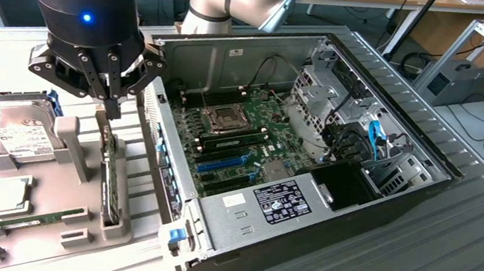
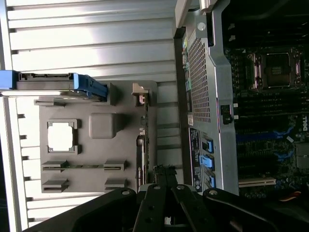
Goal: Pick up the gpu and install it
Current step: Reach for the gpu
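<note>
Closest to the lens is my claw [image 2: 164, 170], black links fanning out, fingertips pressed together with nothing between them. It hangs just over the gpu [image 1: 112, 179], well short of that card's far end, not touching it as far as I can tell.

The gpu stands on its long edge in a slot of the grey holder [image 1: 73, 142], thin side up. Its long axis runs along the slot, roughly parallel to the side wall of the case [image 1: 307, 202]. One end sits beyond my claw and the other points toward the holder's near edge in the exterior view. Which face carries the fan, and which end the bracket, I cannot tell.

I judge it light and stiff but fragile: bare board, small parts, a shroud that should not be squeezed. The hold I trust is a pinch across its thickness on the upper edge, near mid-length so it lifts level. A tilted pull could bind it in the slot, and the narrow edge may slip.

Beside it in the holder lie a memory stick [image 1: 34, 221] and a chip [image 1: 9, 196], with a drive [image 1: 16, 134] on edge farther off. The open case lies just beside the holder, to the exterior view's right, on the slatted counter [image 1: 452, 262].
</note>
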`<state>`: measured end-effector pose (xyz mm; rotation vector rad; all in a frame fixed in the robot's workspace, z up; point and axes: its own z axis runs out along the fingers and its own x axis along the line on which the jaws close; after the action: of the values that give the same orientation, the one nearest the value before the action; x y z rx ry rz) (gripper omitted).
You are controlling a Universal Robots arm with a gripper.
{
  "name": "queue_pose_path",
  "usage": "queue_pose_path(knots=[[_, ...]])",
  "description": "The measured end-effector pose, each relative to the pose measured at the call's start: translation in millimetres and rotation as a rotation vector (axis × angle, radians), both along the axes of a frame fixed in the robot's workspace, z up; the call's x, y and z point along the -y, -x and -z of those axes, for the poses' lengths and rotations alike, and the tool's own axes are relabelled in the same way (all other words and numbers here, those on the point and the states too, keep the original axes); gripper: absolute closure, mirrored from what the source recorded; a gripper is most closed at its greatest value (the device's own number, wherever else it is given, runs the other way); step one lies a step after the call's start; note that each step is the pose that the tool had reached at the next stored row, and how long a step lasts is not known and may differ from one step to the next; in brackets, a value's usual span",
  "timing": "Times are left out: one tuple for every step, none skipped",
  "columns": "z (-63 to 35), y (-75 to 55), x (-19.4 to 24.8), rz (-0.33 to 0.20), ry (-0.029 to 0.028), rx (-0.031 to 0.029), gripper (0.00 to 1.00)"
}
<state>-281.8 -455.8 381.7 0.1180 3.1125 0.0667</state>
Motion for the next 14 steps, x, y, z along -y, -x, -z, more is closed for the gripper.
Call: queue_pose_path(knots=[[0.0, 0.0, 0.3, 0.000, 0.0000, 0.0000, 0.89], [0.0, 0.0, 0.7, 0.000, 0.0001, 0.0000, 0.89], [0.0, 0.0, 0.9, 0.000, 0.0000, 0.0000, 0.89], [0.0, 0.0, 1.5, 0.000, 0.0000, 0.0000, 0.89], [0.0, 0.0, 1.8, 0.000, 0.0001, -0.0001, 0.89], [0.0, 0.0, 2.0, 0.000, 0.0000, 0.0000, 0.89], [0.0, 0.0, 2.3, 0.000, 0.0000, 0.0000, 0.89], [0.0, 0.0, 2.5, 0.000, 0.0000, 0.0000, 0.89], [0.0, 0.0, 2.8, 0.000, 0.0000, 0.0000, 0.89], [0.0, 0.0, 3.0, 0.000, 0.0000, 0.0000, 0.89], [0.0, 0.0, 3.2, 0.000, 0.0000, 0.0000, 0.89], [0.0, 0.0, 3.4, 0.000, 0.0000, 0.0000, 0.89], [0.0, 0.0, 3.6, 0.000, 0.0000, 0.0000, 0.89], [0.0, 0.0, 3.9, 0.000, 0.0000, 0.0000, 0.89]])
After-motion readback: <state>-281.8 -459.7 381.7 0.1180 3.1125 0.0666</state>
